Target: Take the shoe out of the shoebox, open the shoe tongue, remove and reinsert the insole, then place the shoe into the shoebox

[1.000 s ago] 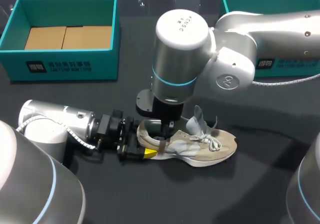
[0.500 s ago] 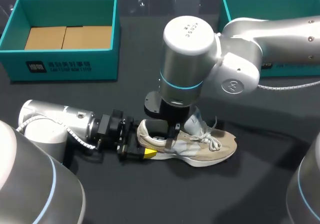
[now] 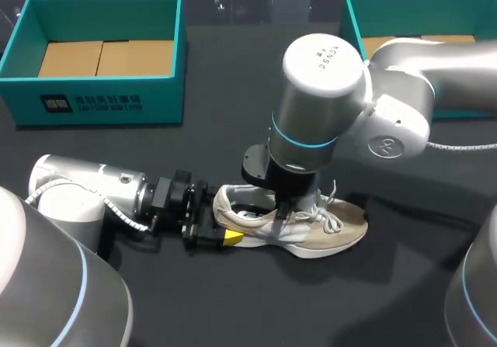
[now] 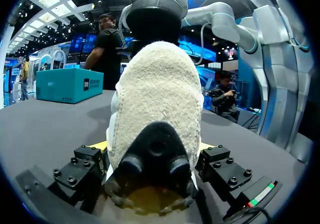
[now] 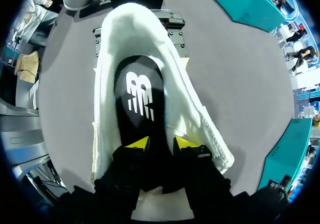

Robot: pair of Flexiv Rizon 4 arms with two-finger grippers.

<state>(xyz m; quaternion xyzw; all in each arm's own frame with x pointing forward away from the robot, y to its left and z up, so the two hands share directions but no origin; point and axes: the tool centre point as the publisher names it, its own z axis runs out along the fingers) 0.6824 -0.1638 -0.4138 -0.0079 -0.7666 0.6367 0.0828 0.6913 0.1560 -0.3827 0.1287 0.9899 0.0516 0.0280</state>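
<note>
The shoe (image 3: 311,234) lies in front of the teal, black-printed shoebox (image 3: 109,102). The left gripper (image 3: 221,224) clamps its heel. The right gripper (image 5: 161,144) is inside it, tips slightly apart on the black, white-logoed insole (image 5: 140,93).

A dark, matte tabletop (image 3: 233,300) lay beneath the left end effector (image 3: 223,227) and the right end effector (image 3: 284,216), showing faint sheen ahead of them. Well beyond the right end effector, at the tabletop's far edge, stood an open-topped teal box (image 3: 419,13) with a brown cardboard floor, only partly visible.
</note>
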